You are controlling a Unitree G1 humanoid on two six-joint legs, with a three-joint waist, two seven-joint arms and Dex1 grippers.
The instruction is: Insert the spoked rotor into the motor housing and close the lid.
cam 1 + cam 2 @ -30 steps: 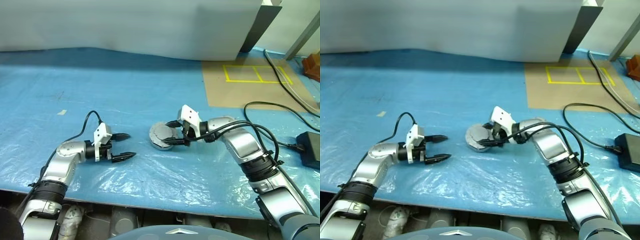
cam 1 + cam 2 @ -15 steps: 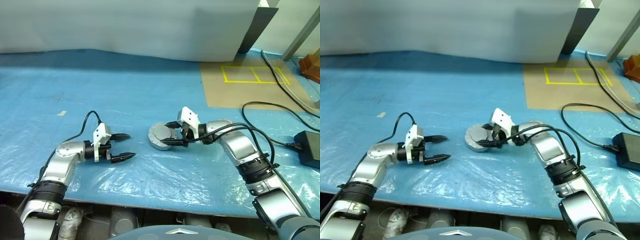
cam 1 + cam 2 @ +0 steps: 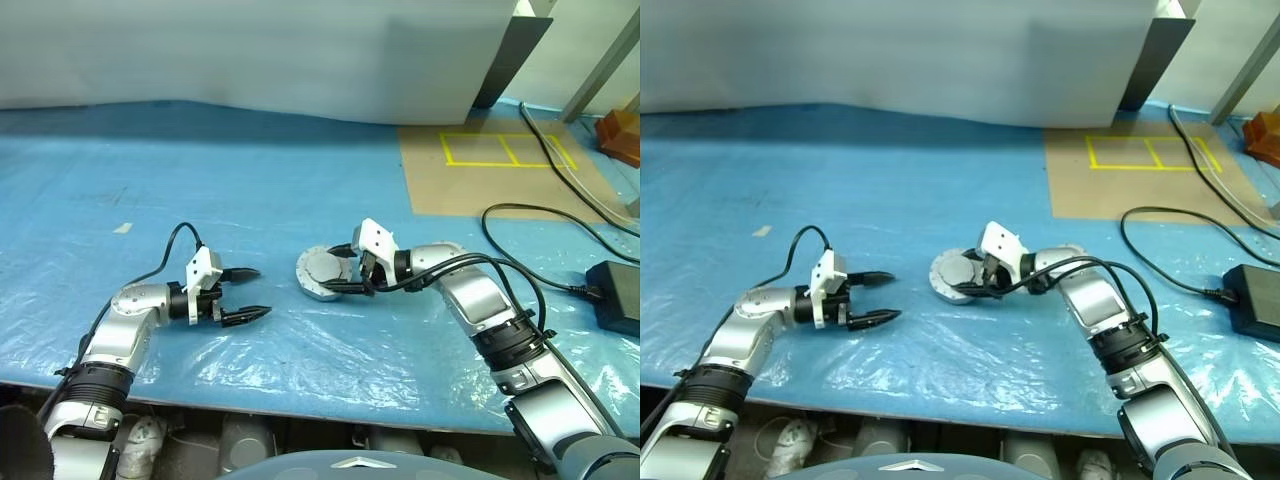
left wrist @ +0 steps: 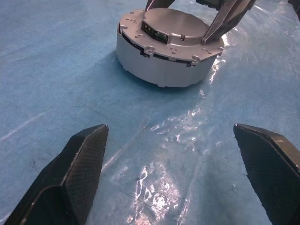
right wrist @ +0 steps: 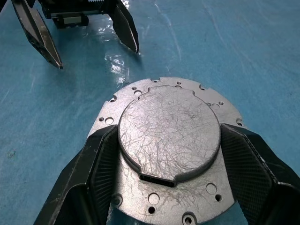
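I see the motor housing (image 3: 322,274) sitting near the middle of the frame on the blue plastic sheet (image 3: 250,180), with the lid (image 5: 168,132) already on top, smooth grey face up. My right gripper (image 3: 348,268) reaches in from the right side of the frame, and its two black fingers (image 5: 101,161) straddle the raised round centre of the lid, pressed against its edge on both sides. My left gripper (image 3: 248,292) hangs at centre left, just above the sheet, its jaws spread wide with nothing between them, pointing toward the housing and well apart from it. A black cable (image 3: 540,215) and a black power brick (image 3: 615,296) lie at the right edge.
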